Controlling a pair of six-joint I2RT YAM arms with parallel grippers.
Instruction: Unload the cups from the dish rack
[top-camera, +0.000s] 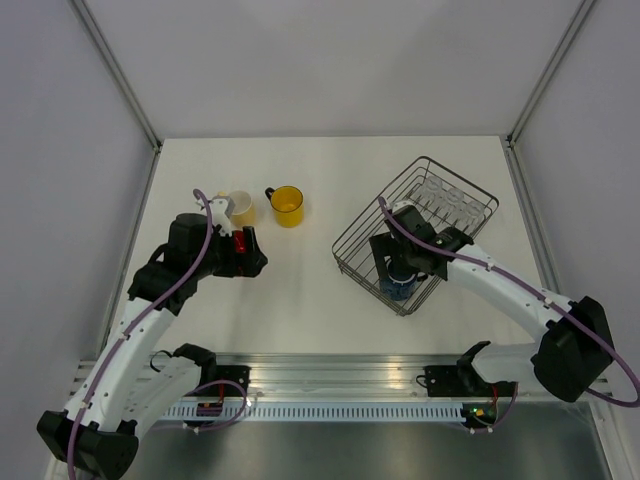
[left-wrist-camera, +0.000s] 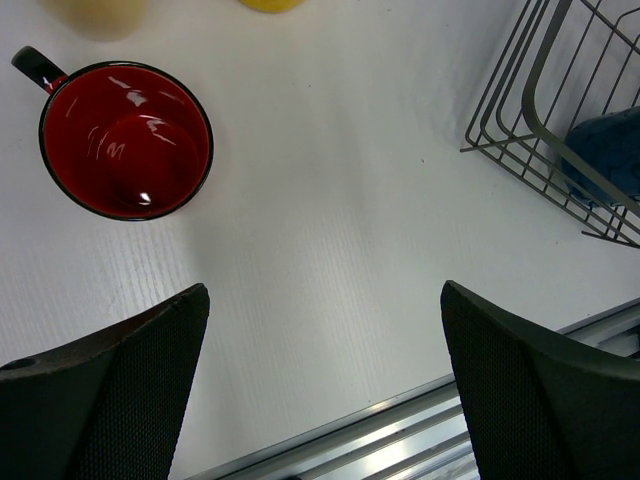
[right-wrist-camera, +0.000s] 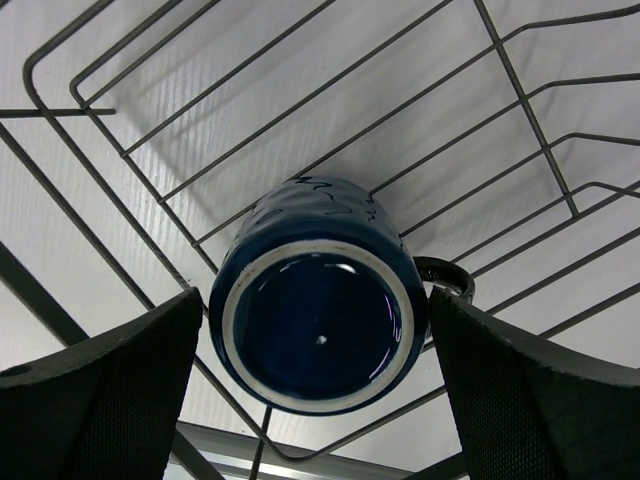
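Right pincer, jaws apart, straddles the inverted dark blue mug in the dish rack; left pincer gapes, red mug at ten o'clock.

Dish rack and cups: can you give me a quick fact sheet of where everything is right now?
Inside rack: blue mug, clear glasses
Out on table: pale yellow mug, yellow mug, red mug
Red mug: upright, empty
Left gripper: open, holding nothing, above the table beside the red mug
Right gripper: open, a finger on each side of the blue mug, not closed on it
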